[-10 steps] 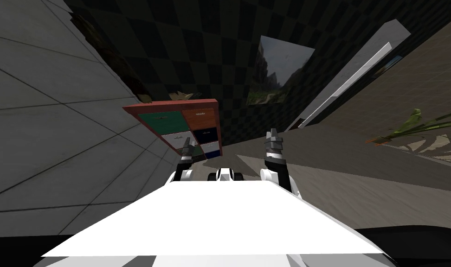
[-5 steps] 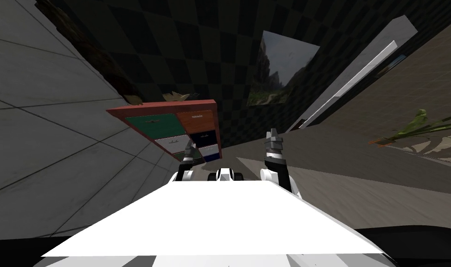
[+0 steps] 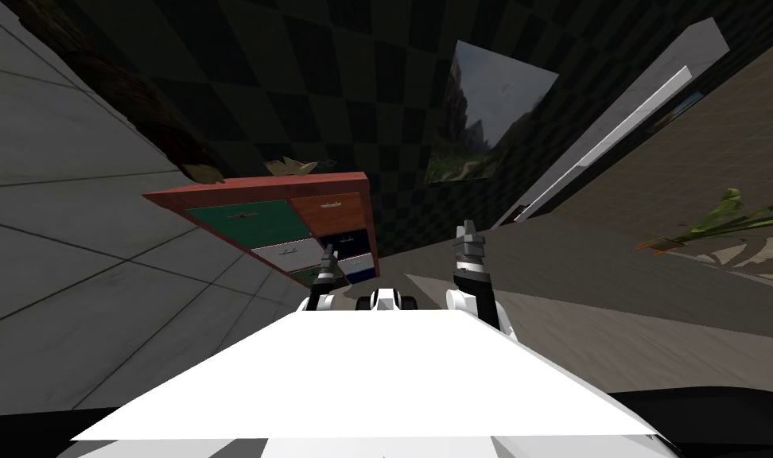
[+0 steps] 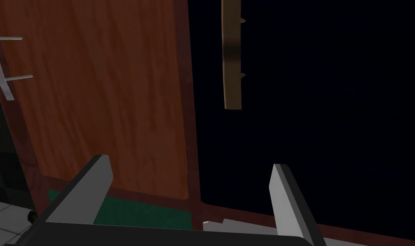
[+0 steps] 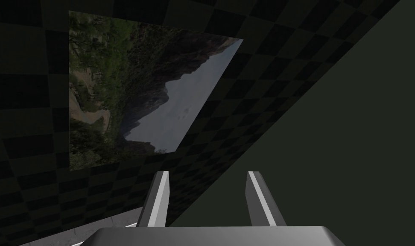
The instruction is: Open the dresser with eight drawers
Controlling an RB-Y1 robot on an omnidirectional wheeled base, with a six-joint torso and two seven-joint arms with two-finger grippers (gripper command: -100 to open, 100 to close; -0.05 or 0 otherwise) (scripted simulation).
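At the far left of the head view runs a pale grey tiled surface [image 3: 75, 262]. Just right of it, left of the frame's centre, stands the dresser [image 3: 258, 191], backed by a dark chequered wall [image 3: 337, 95]. Its case is red-brown, and its drawer fronts sit in two columns, each a different colour. A green drawer [image 3: 246, 223] and an orange drawer [image 3: 329, 211] make the top row, with a white drawer [image 3: 285, 254] and a navy drawer [image 3: 347, 240] under them. Darker green, pale and blue fronts lie lower down, partly hidden. The fronts that show sit flush in the case. A crumpled tan thing [image 3: 293, 165] lies on the top; I cannot tell what it is.

The left gripper [image 3: 328, 256] shows just left of centre, in front of the dresser's lower drawers. In the left wrist view its fingers [image 4: 89, 183] are spread wide with nothing between them. Beyond their gap runs the red-brown rail that parts the orange front from the navy one. The orange front has wood grain and a thin pale handle [image 4: 4, 64]. The navy front is nearly black and carries a tan bar handle [image 4: 231, 55]. A strip of the green front shows by the gripper's body.

Right of centre in the head view, the right gripper [image 3: 468, 237] is raised, well apart from the dresser. Its fingers [image 5: 159, 200] stand parted by a narrower gap and hold nothing. A leafy stalk [image 3: 727, 211] reaches in at the right edge.
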